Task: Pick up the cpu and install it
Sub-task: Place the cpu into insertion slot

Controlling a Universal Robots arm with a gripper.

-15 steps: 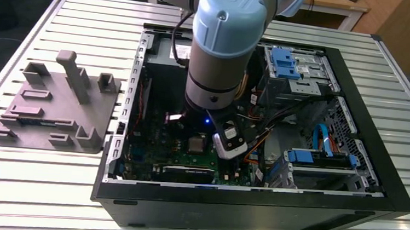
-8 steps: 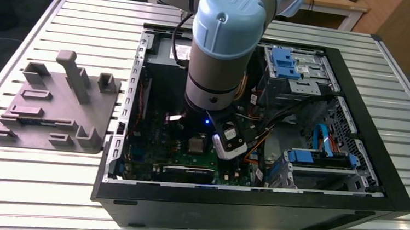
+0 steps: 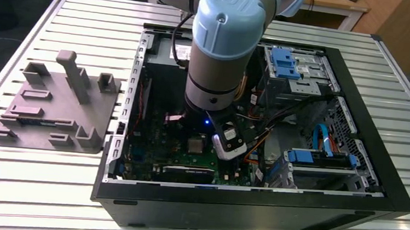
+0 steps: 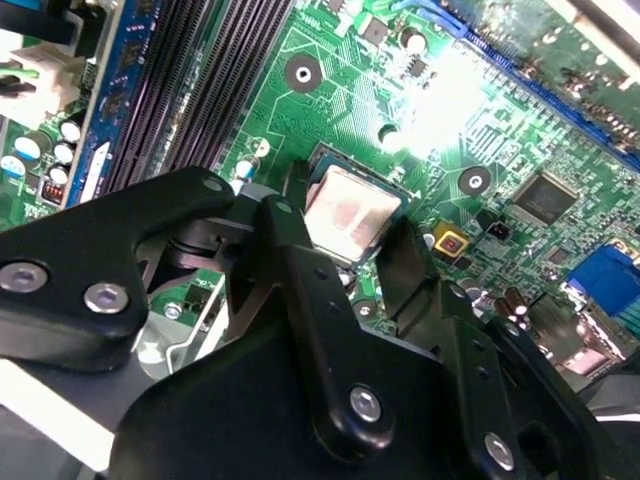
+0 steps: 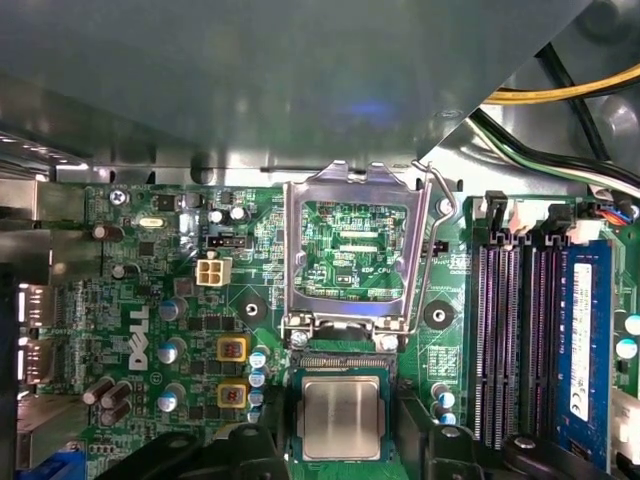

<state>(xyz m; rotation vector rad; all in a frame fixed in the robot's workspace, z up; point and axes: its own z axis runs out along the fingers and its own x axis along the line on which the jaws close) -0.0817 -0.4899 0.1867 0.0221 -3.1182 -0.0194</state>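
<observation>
While between fingers [image 4: 292, 255], cpu [image 5: 341, 417] beside bracket [image 5: 350, 250].

I'd call this a robotics lab or workshop: a slotted aluminium bench [image 3: 30, 189] carries an open desktop computer case [image 3: 241, 208] and a grey fixture plate [image 3: 44, 119], my arm [image 3: 220, 56] reaches inside, and wooden furniture [image 3: 406, 26] stands behind.
</observation>
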